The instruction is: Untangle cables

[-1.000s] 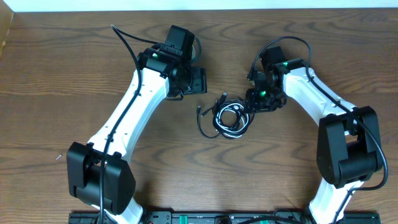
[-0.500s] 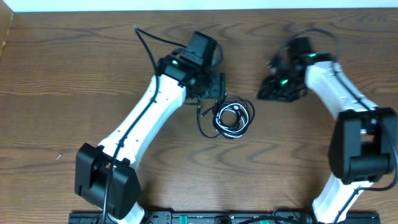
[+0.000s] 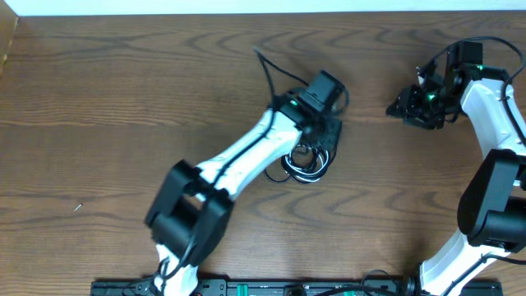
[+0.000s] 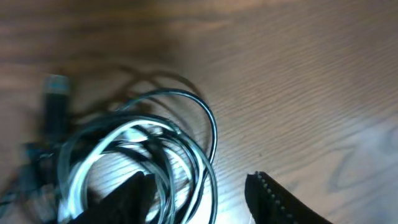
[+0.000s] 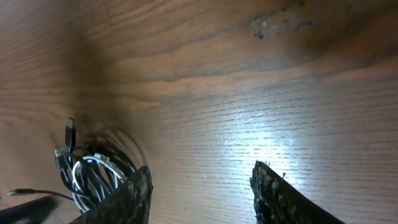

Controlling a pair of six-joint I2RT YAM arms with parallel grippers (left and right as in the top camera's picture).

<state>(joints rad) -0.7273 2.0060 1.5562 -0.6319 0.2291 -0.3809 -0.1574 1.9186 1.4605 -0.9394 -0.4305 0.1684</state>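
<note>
The cables [image 3: 302,168] lie in one tangled coil of black cords and a white cord at the table's middle. My left gripper [image 3: 319,141] hangs right over the coil's top edge and hides part of it. In the left wrist view the cables [image 4: 134,146] fill the left side, and the open left gripper [image 4: 202,200] has some outer loops between its fingers. A black plug end [image 4: 55,102] sticks out at the left. My right gripper [image 3: 408,108] is open and empty, far to the right of the coil. The right wrist view shows the right gripper [image 5: 199,193] over bare wood, with the cables [image 5: 87,171] at lower left.
The wooden table [image 3: 123,99] has a white wall edge along the back. A thick black wire [image 3: 271,70] of the left arm arches over the table behind the gripper. A dark rail [image 3: 246,288] runs along the front edge.
My left arm has swung right and come over the cable coil. My right arm has drawn back to the right and away from the coil. The coil stays in place.
</note>
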